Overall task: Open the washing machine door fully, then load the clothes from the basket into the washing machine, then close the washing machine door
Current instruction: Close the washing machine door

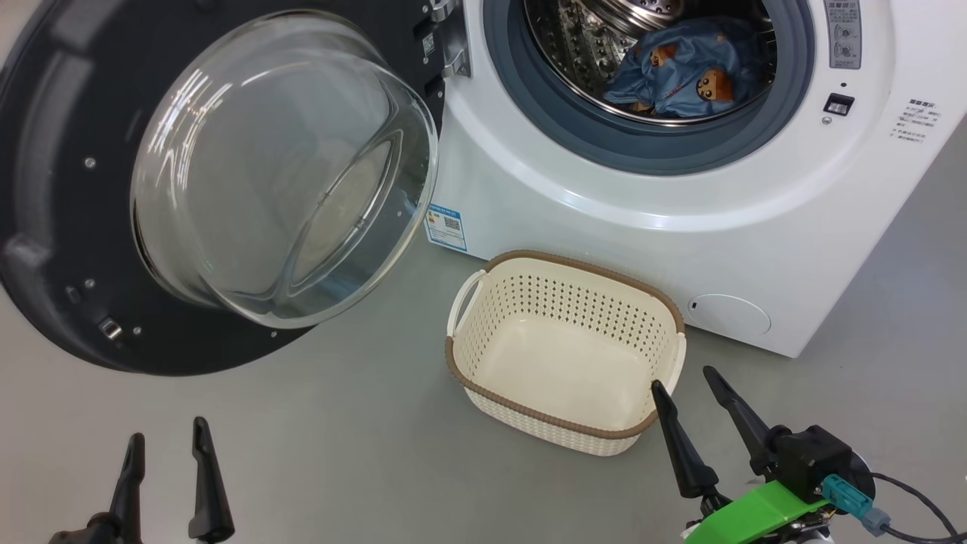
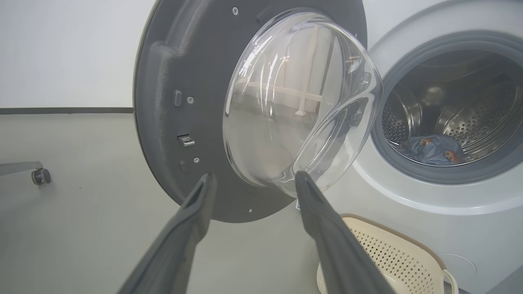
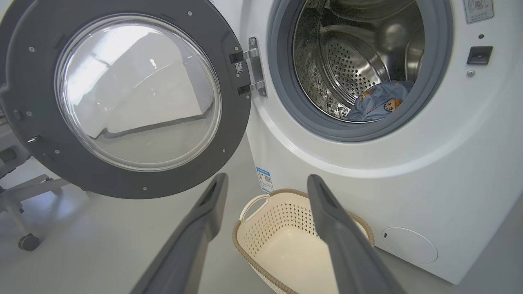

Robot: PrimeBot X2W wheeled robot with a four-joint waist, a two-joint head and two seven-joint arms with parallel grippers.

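washing machine door [image 1: 53,227]: swung left, glass bowl [image 1: 279,174] facing near
clothes [image 1: 684,75]: inside washing machine [image 1: 604,227]
basket [image 1: 574,264]: on floor [image 1: 340,453], mouth up, long axis left-right
left fingers [image 1: 205,476]: wide apart, empty
right fingers [image 1: 680,446]: wide apart, empty, beside basket

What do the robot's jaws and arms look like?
The left jaws and right jaws are alike: each has two long, matte black fingers tapering to blunt tips. Behind the right jaws sit a black block, a bright green bracket and a teal plug with a dark cable.
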